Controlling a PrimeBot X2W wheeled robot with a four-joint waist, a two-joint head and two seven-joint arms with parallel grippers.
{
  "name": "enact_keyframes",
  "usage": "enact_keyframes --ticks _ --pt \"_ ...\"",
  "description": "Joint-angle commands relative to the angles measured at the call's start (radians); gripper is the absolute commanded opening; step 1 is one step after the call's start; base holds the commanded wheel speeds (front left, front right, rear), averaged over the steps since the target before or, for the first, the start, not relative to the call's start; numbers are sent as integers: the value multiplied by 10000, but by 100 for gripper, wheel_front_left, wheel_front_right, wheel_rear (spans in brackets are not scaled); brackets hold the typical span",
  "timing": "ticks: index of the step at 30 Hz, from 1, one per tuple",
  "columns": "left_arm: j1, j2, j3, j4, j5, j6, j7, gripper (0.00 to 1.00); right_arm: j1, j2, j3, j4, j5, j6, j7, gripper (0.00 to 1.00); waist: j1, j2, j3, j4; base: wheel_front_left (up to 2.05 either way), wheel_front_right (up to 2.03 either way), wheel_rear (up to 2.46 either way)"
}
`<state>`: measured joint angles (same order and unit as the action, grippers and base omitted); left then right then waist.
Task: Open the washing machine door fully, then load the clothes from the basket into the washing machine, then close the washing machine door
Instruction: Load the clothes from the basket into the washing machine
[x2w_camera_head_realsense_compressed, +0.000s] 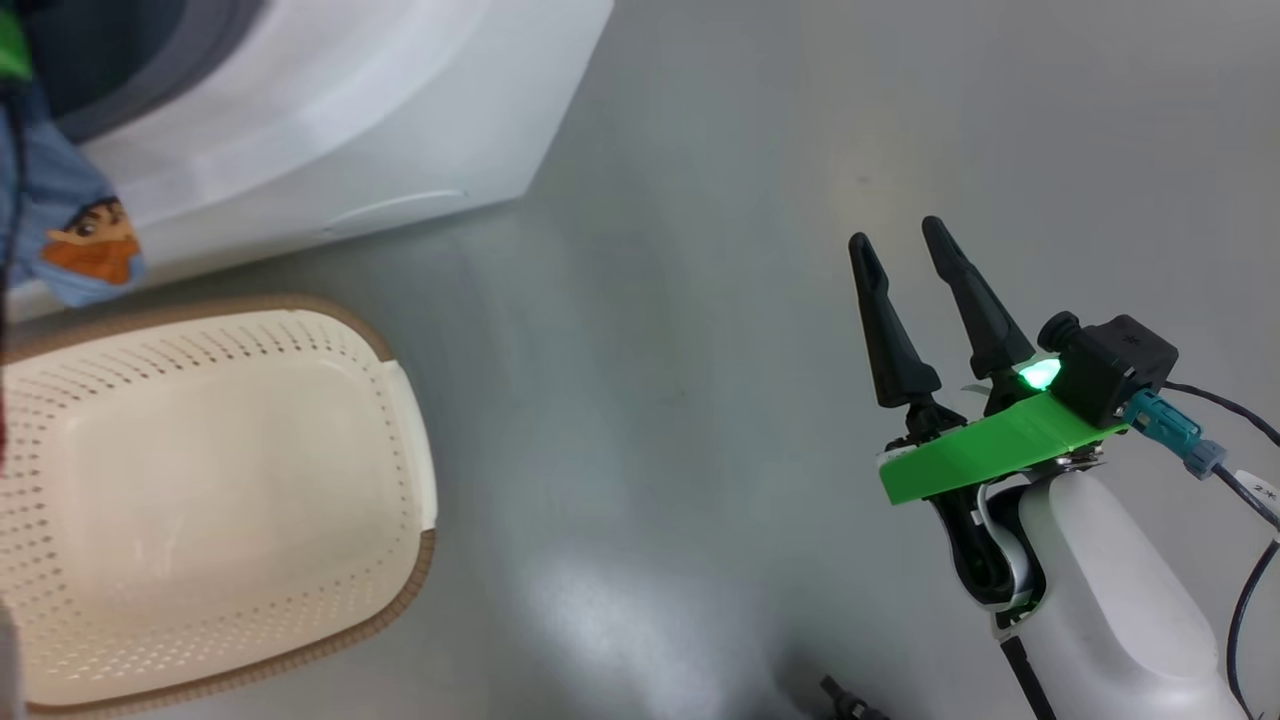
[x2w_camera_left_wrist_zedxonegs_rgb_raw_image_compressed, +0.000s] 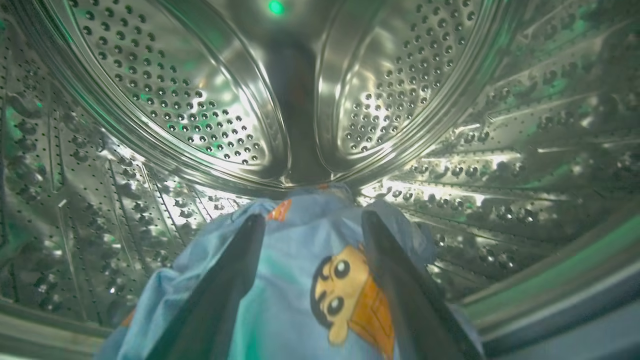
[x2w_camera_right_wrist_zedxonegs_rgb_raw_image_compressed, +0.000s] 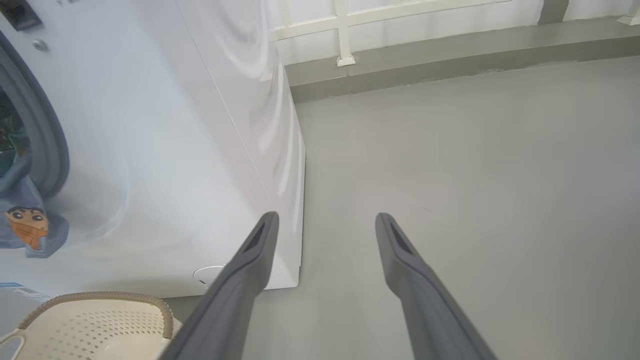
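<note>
Left gripper (x2w_camera_left_wrist_zedxonegs_rgb_raw_image_compressed: 314, 216) sits inside the washer drum (x2w_camera_left_wrist_zedxonegs_rgb_raw_image_compressed: 175, 90), fingers spread wide. The blue cartoon-print clothes (x2w_camera_left_wrist_zedxonegs_rgb_raw_image_compressed: 295, 290) lie between and under them, probably loose, though it's hard to be sure. This is the loading step. One end of the clothes hangs out over the washer's front and the basket (x2w_camera_head_realsense_compressed: 330, 312) looks empty. Next: pull the arm out, tuck that end in, shut the door. Right gripper (x2w_camera_head_realsense_compressed: 897, 232) is wide and empty over the floor (x2w_camera_head_realsense_compressed: 650, 300).

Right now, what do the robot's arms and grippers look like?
The right gripper has two long, black, tapered fingers on a bright green bracket. Beside it sits a black camera block with a glowing green light, a teal connector and black cables. The forearm is glossy white. The left gripper has the same dark fingers.
</note>
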<state>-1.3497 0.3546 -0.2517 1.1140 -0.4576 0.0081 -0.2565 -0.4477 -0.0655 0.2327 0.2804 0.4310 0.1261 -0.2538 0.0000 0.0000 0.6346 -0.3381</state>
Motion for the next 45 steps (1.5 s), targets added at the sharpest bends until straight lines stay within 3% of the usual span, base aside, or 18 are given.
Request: enact_keyframes --ticks 1,25,45 --pt "205 366 163 -267 29 -54 -52 100 3 -93 212 -163 -84 46 -80 100 0 0 -350 222 0 0 0" --pt "5922 -1045 1552 -3880 710 -595 -53 100 699 -697 313 546 181 46 -80 100 0 0 -3748 1947 0 0 0" --pt "9923 -1499 2257 -7183 1190 -642 -53 100 1422 -844 153 558 200 46 -80 100 0 0 -5074 2476 0 0 0"
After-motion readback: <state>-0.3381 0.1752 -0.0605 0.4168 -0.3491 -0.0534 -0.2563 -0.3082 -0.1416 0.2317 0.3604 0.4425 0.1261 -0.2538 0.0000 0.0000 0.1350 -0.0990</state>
